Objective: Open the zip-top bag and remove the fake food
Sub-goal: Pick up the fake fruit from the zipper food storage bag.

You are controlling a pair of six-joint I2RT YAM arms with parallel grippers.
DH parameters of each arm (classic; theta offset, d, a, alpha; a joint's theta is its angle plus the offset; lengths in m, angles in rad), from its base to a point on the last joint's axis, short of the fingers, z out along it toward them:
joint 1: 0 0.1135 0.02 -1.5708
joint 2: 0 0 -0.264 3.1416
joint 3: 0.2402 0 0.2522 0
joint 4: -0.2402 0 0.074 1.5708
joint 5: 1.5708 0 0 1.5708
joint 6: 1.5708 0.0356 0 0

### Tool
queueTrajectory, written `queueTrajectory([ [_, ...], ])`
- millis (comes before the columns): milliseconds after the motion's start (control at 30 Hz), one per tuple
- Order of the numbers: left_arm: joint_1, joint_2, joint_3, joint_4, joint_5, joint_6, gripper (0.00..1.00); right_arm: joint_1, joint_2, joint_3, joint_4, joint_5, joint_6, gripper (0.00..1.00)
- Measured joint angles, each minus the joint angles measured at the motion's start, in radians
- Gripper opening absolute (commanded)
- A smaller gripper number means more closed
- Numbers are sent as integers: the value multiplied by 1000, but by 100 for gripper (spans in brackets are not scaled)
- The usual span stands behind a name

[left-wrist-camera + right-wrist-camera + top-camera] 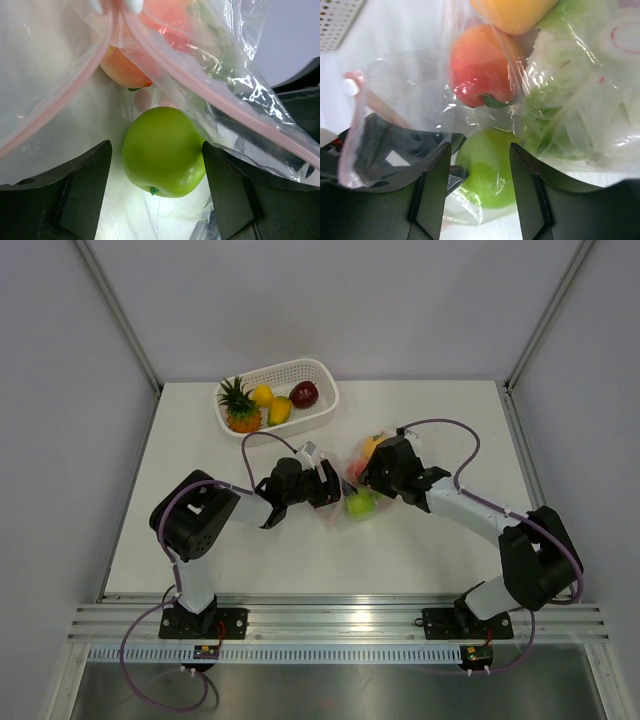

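Zip-top bag mid-worktop between my arms, mouth unzipped. Some fake food already in basket. Green apple, red-orange piece, more left inside. Left fingers open, straddling apple. Right fingers at bag, can't tell grip.

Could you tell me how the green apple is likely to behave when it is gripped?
The green apple is round and glossy, so it may slip from a pinch unless the jaws meet its widest part. It looks like moulded plastic, so it is probably light and stiff. The crinkly zip-top bag film around it could drag along.
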Motion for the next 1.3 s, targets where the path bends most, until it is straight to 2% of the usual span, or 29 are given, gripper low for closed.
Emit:
queueTrajectory([
  [300, 0, 0, 3, -8, 2, 1, 79, 0, -119, 2, -69, 44, -68, 65],
  [567, 0, -13, 14, -16, 24, 0, 82, 2, -154, -16, -68, 24, -63, 53],
  [867, 0, -35, 15, -71, 35, -11, 83, 3, -134, -87, -27, -19, 24, 49],
  [1100, 0, -33, 33, -106, 37, -8, 84, 3, -134, -112, -16, 33, 65, 50],
  [1300, 0, -22, 43, -98, 48, -11, 86, 3, -65, -85, -14, 50, 67, 46],
])
